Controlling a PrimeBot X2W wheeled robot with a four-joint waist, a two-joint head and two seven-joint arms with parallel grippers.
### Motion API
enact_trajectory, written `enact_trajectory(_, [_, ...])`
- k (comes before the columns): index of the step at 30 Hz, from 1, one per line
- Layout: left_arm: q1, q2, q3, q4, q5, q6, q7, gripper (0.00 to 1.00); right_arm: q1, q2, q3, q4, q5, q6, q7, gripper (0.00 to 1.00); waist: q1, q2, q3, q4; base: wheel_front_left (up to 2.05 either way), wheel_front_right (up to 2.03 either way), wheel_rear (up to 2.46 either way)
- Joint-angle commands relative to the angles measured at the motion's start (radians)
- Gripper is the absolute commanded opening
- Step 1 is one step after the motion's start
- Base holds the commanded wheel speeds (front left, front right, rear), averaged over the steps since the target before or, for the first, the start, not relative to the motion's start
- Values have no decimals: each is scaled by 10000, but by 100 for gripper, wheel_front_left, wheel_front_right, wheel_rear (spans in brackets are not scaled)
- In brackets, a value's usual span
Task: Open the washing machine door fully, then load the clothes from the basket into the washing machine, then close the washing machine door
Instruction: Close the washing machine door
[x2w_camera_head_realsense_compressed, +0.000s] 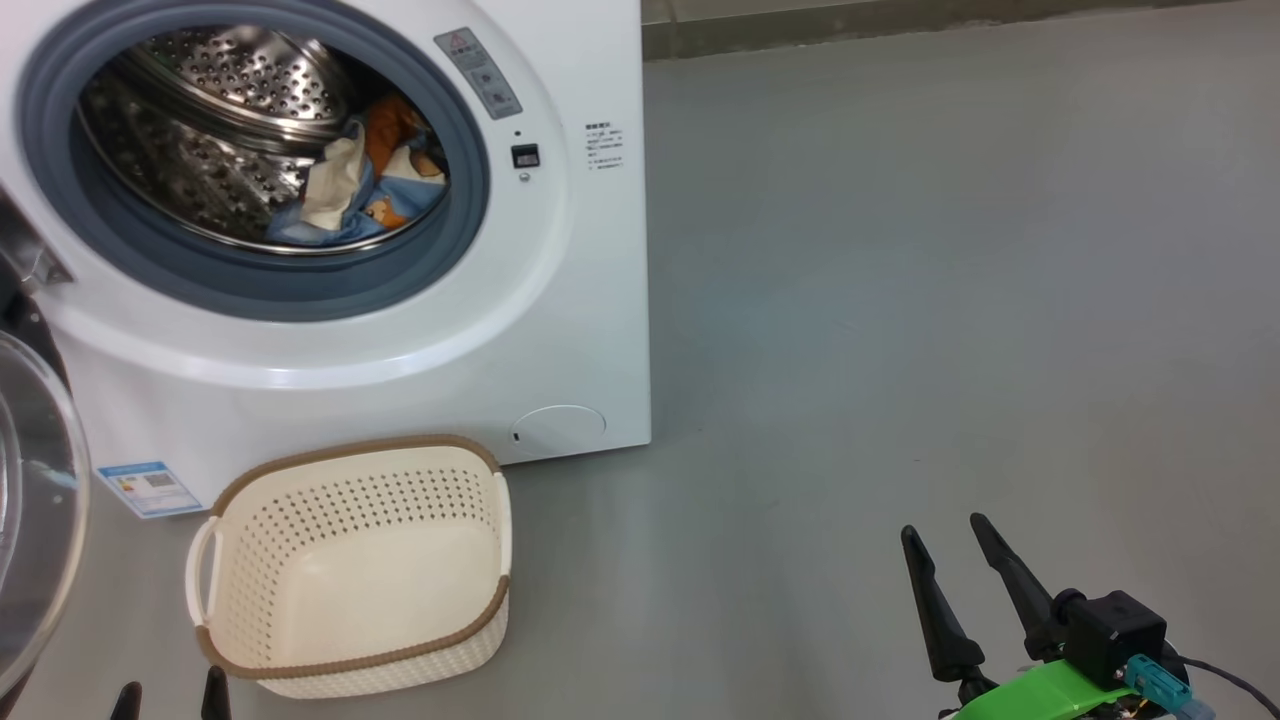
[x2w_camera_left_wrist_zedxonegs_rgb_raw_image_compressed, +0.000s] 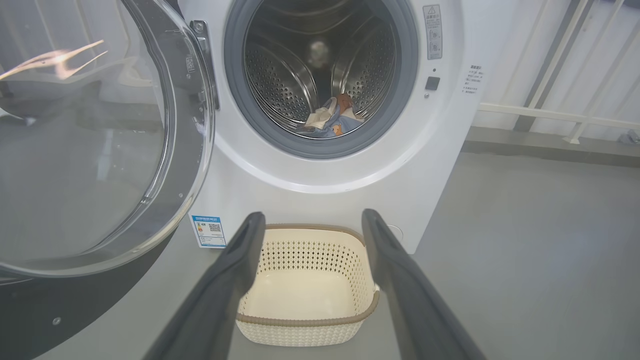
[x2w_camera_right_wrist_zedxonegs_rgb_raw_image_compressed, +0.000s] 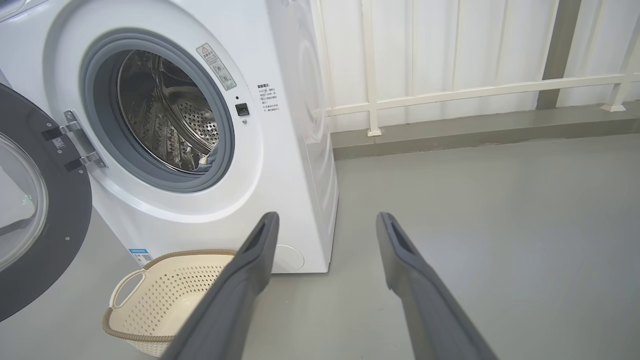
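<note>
washing machine door (x2w_camera_head_realsense_compressed: 30, 520) cut by left edge, warning label (x2w_camera_head_realsense_compressed: 478, 72) print unreadable

**Clothes in drum, basket on floor before washer**

The washer (x2w_camera_head_realsense_compressed: 590, 330) stands on the floor (x2w_camera_head_realsense_compressed: 900, 300), at the left of the head view. Its door (x2w_camera_left_wrist_zedxonegs_rgb_raw_image_compressed: 90, 165) hangs swung out from hinges at the left of the opening. The clothes (x2w_camera_head_realsense_compressed: 360, 190) lie in the drum (x2w_camera_head_realsense_compressed: 200, 140), low and to its right. The basket (x2w_camera_head_realsense_compressed: 350, 570) sits on the floor just before the washer, below the opening. The sticker (x2w_camera_head_realsense_compressed: 150, 487) is at the washer's lower left, behind the basket's left end, and the flap (x2w_camera_head_realsense_compressed: 558, 427) is at its lower right. A railing (x2w_camera_right_wrist_zedxonegs_rgb_raw_image_compressed: 475, 91) runs along the wall (x2w_camera_right_wrist_zedxonegs_rgb_raw_image_compressed: 440, 40) behind. The left gripper (x2w_camera_head_realsense_compressed: 170, 695) is near the basket's left front corner. The right gripper (x2w_camera_head_realsense_compressed: 944, 528) is over the floor, well to the basket's right.
</note>
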Motion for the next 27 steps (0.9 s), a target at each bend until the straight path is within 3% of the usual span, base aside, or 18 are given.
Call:
enact_trajectory(1, [-440,56,308,-183,-61,-17,-63,100,-14,-3,233,-219,-76,27,-48,100,0,0,-30,122,0,0,0])
enact_trajectory(27, [-76,56,366,-218,-219,265,-63,100,210,-3,365,-202,-256,27,-48,100,0,0,-243,2487,0,0,0])
